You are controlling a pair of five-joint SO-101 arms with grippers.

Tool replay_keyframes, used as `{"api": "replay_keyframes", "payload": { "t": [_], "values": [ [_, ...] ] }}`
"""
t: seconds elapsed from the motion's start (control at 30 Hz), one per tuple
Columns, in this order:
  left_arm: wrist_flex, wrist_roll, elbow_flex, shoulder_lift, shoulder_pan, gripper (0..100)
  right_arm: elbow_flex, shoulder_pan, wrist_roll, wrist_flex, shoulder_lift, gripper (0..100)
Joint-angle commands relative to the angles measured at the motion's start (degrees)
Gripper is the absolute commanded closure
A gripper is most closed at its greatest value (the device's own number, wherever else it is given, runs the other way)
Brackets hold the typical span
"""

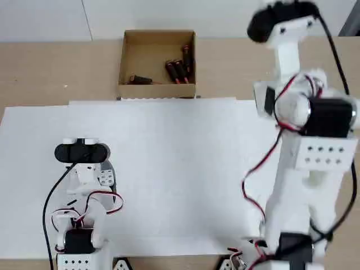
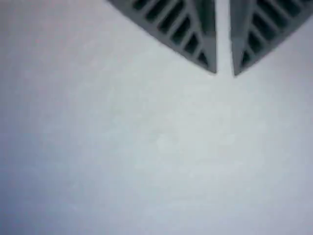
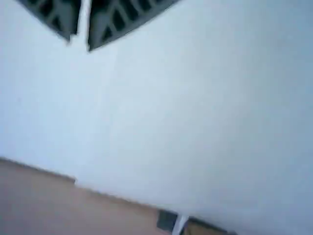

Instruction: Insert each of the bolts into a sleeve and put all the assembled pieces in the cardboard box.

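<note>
The cardboard box (image 1: 128, 62) stands at the far middle of the table. Inside it lie several dark bolt-and-sleeve pieces (image 1: 179, 68), most by its right wall, and one piece (image 1: 140, 80) near the front left corner. The left arm (image 1: 81, 169) sits folded at the near left over the white sheet. My left gripper (image 2: 224, 66) is shut with nothing in it, close above the sheet. The right arm (image 1: 298, 112) stands raised at the right. My right gripper (image 3: 80, 39) is shut and empty, above the white sheet near its edge.
A large white sheet (image 1: 180, 169) covers the middle of the wooden table (image 1: 45, 73). In the right wrist view the sheet's edge meets bare wood (image 3: 58, 205), with a small dark fitting (image 3: 168, 220) by it. Red and black cables hang from both arms.
</note>
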Motion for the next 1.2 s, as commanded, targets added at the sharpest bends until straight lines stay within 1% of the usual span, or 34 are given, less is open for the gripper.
{"api": "replay_keyframes", "payload": {
  "t": [0.0,0.13,0.27,0.43,0.6,0.7,0.97,1.17],
  "values": [
    [-0.2,-0.4,-0.3,-0.7,0.2,99,12.5,1.4,-1.0,-0.4,-8.3,99.6],
    [-0.2,-0.4,-0.3,-0.7,0.2,99,29.1,3.6,-5.2,-7.3,-15.3,99.6],
    [-0.2,-0.4,-0.3,-0.7,0.2,99,45.8,4.8,-5.4,-18.8,-21.7,99.6],
    [-0.2,-0.4,-0.3,-0.7,0.2,99,61.2,3.3,-5.6,-29.7,-28.6,99.6],
    [-0.2,-0.4,-0.3,-0.7,0.2,99,75.3,1.6,-7.4,-41.5,-31.5,99.6],
    [-0.2,-0.4,-0.3,-0.7,0.2,99,82.2,1.4,-8.0,-48.2,-32.1,99.6],
    [-0.2,-0.4,-0.3,-0.7,0.2,99,95.6,1.3,-8.1,-60.0,-34.6,99.6],
    [-0.2,-0.4,-0.3,-0.7,0.2,99,107.2,1.3,-8.2,-70.0,-39.6,99.6]
  ]
}}
